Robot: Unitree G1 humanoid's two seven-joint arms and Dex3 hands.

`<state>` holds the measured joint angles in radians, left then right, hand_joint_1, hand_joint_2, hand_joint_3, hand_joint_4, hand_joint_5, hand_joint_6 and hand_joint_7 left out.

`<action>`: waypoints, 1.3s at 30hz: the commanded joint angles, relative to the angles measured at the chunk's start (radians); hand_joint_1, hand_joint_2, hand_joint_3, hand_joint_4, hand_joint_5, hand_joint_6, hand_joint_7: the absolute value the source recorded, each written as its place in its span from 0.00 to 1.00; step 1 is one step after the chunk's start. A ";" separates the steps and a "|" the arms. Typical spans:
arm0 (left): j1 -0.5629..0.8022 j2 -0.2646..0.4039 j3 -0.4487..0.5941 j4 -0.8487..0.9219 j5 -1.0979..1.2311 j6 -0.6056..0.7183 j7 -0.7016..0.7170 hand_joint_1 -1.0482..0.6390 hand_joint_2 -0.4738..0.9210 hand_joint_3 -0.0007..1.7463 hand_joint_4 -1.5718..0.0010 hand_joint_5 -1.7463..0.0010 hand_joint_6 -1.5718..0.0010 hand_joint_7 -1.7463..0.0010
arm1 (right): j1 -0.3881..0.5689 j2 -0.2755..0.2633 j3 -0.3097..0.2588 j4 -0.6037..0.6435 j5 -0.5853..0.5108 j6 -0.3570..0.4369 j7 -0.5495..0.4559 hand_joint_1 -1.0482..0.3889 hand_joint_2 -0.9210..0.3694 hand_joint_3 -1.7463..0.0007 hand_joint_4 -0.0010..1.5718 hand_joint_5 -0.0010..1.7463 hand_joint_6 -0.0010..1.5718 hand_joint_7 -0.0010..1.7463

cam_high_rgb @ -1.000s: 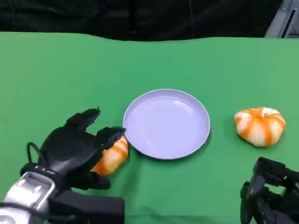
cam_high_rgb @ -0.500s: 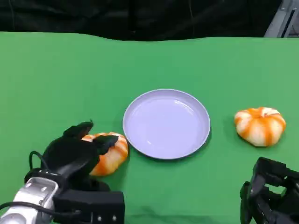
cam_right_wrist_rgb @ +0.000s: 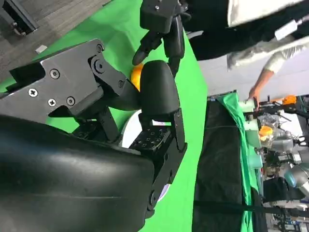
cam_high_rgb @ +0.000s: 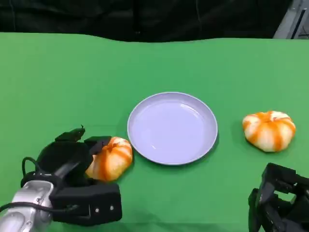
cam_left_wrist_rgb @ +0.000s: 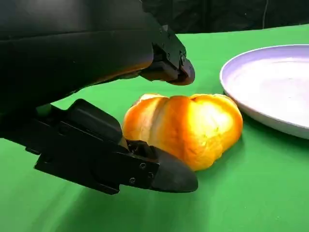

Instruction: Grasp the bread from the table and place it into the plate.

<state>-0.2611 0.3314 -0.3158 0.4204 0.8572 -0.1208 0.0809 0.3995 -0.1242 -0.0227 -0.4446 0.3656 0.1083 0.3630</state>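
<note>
My left hand (cam_high_rgb: 72,157) sits low on the green desk (cam_high_rgb: 58,82), its fingers (cam_left_wrist_rgb: 164,176) spread around the near bread roll (cam_high_rgb: 110,158) without closing on it; one finger passes over the roll, another lies on the cloth just beside it. That orange-striped roll rests on the desk just left of the lavender plate (cam_high_rgb: 172,127). A second bread roll (cam_high_rgb: 268,130) lies well right of the plate. My right hand (cam_high_rgb: 277,203) waits at the desk's near edge, its fingers curled with nothing in them.
</note>
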 commanded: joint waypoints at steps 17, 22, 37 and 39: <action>-0.051 -0.015 -0.087 0.088 -0.051 0.006 0.045 0.15 1.00 0.13 0.84 0.98 0.75 0.99 | 0.013 -0.006 -0.004 -0.014 0.007 -0.011 0.005 0.70 0.22 0.37 0.55 1.00 0.49 0.90; -0.057 -0.017 -0.095 0.107 -0.057 0.012 0.048 0.16 1.00 0.13 0.83 0.98 0.74 0.99 | 0.015 -0.008 -0.005 -0.020 0.012 0.000 0.004 0.69 0.22 0.38 0.55 1.00 0.49 0.90; -0.062 -0.025 -0.076 0.190 -0.132 -0.064 0.149 0.48 1.00 0.15 0.65 0.95 0.63 0.97 | 0.018 -0.008 -0.007 -0.015 0.007 -0.017 0.010 0.70 0.22 0.38 0.55 1.00 0.48 0.90; -0.060 -0.037 -0.063 0.217 -0.148 -0.108 0.223 0.55 1.00 0.15 0.49 0.95 0.49 0.96 | 0.018 -0.010 -0.007 -0.016 0.007 -0.016 0.011 0.69 0.22 0.38 0.55 1.00 0.48 0.90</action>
<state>-0.3238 0.2976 -0.3974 0.6002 0.7333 -0.1877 0.2250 0.4096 -0.1233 -0.0242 -0.4524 0.3677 0.1052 0.3702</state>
